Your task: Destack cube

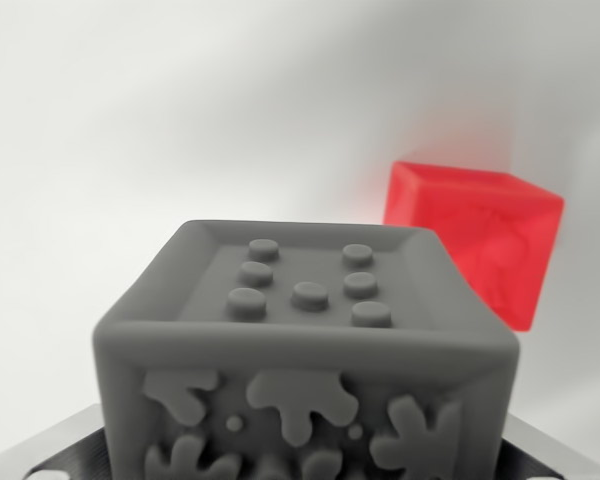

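The matte grey plastic cube (305, 350) with studded top fills the wrist view's lower centre, right under the camera; the translucent red cube (475, 235) stands apart, behind, toward the wrist view's right. Grip state: holding the grey cube.

A lab or test bench is suggested rather than a home or shop. A plain, pale, featureless surface (180, 120) is seen all around, with no furniture, tools or household goods on it. Only two made test pieces are shown: a grey cube (305, 350) moulded with raised studs on top and splat-shaped reliefs on its side, and a translucent red cube (475, 240) set apart behind it at the wrist view's right. Dark metal-looking parts (50, 450) are seen at the bottom corners, too cropped to be identified.
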Controlling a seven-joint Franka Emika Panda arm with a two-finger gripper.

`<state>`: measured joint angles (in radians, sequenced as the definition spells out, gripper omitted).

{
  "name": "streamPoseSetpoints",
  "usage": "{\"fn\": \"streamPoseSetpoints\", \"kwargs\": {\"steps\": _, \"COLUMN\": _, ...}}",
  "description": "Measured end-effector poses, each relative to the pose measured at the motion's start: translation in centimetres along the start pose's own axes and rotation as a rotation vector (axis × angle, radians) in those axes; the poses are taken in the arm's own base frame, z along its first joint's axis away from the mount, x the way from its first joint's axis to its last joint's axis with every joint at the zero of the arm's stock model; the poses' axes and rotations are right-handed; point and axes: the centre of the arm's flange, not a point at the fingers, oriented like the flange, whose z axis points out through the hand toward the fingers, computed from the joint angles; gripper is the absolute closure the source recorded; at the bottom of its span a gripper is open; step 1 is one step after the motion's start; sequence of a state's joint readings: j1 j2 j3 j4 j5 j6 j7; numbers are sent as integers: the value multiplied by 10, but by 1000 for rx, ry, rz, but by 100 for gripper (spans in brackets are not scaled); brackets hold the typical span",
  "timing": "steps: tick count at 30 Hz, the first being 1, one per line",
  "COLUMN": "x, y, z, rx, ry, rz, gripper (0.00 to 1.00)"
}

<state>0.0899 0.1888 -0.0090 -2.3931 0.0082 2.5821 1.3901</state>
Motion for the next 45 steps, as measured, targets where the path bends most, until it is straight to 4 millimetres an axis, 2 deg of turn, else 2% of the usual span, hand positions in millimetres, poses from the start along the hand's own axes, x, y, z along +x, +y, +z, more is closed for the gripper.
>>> {"fn": "streamPoseSetpoints", "kwargs": {"steps": 45, "x": -61, "y": -60, "z": 20, "rx": 3, "ry": 0, "rz": -101, "gripper": 100}}
